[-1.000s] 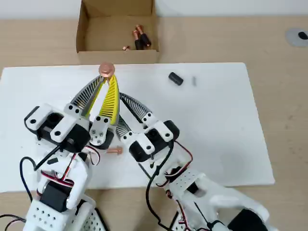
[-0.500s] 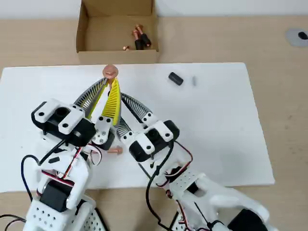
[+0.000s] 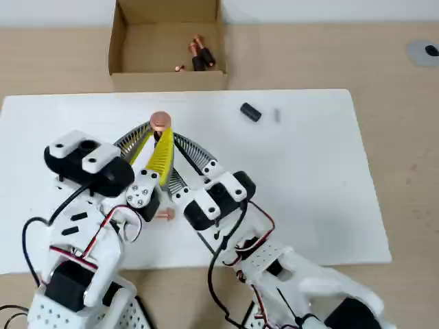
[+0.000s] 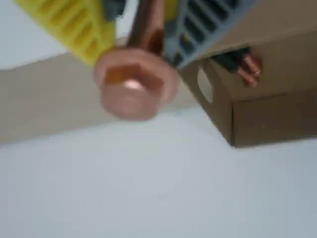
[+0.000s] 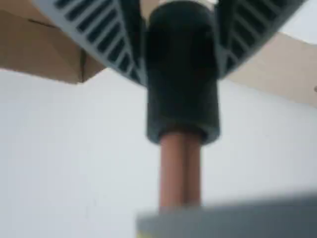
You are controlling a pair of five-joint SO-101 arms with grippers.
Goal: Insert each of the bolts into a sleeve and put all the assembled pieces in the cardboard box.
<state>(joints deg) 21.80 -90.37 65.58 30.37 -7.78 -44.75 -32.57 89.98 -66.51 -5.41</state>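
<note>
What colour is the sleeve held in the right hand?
The sleeve is black, clearest in right wrist view.

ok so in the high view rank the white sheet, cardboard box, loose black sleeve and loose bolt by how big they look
1. white sheet
2. cardboard box
3. loose black sleeve and loose bolt: both small and about alike, so unranked

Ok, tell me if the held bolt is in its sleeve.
In, at least partly: the copper bolt runs into the open end of the black sleeve. How deep, cannot tell.
</note>
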